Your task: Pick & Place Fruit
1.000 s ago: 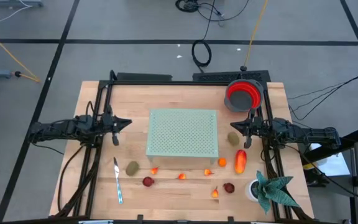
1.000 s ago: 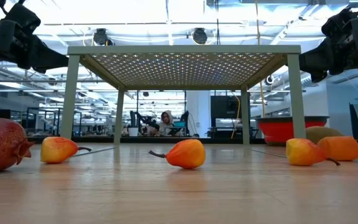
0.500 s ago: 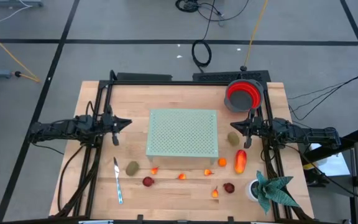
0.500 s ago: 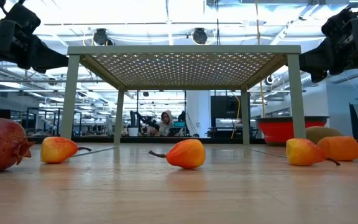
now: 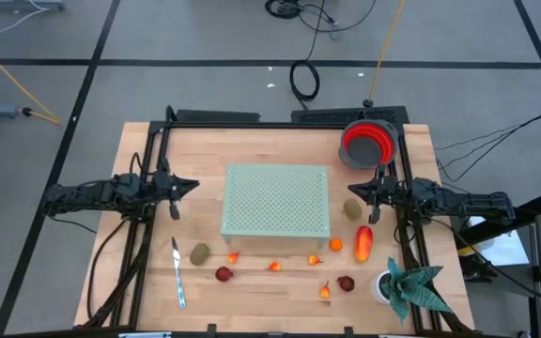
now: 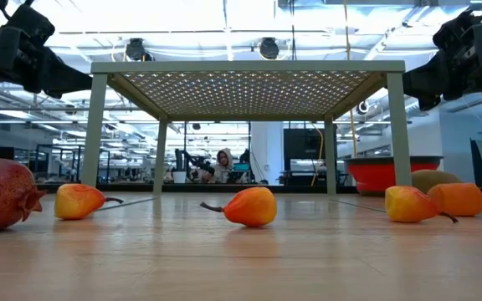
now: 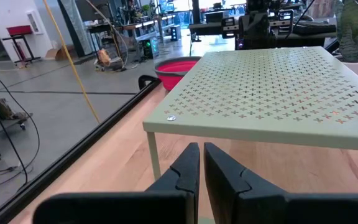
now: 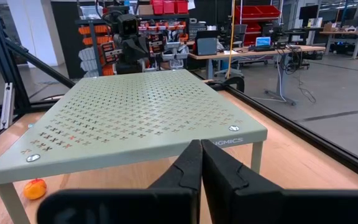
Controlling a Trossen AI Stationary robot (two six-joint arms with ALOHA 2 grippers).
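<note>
The fruit lies on the wooden table near its front edge: a kiwi [image 5: 199,253], a second kiwi [image 5: 352,208], a longer red-orange piece [image 5: 363,242], two dark red round ones [image 5: 223,273] [image 5: 346,282] and several tiny orange ones [image 5: 274,266] [image 6: 249,206]. My left gripper [image 5: 191,185] [image 7: 201,163] hovers shut at the left of a pale green perforated stand [image 5: 277,200]. My right gripper [image 5: 353,191] [image 8: 201,163] hovers shut at the stand's right, behind the second kiwi and well above it. Neither touches anything.
A red collapsible bowl [image 5: 368,141] stands at the far right. A silver knife [image 5: 177,272] lies at the front left, and a green plant in a white pot [image 5: 407,284] stands at the front right. Black frame rails [image 5: 148,225] run along both sides.
</note>
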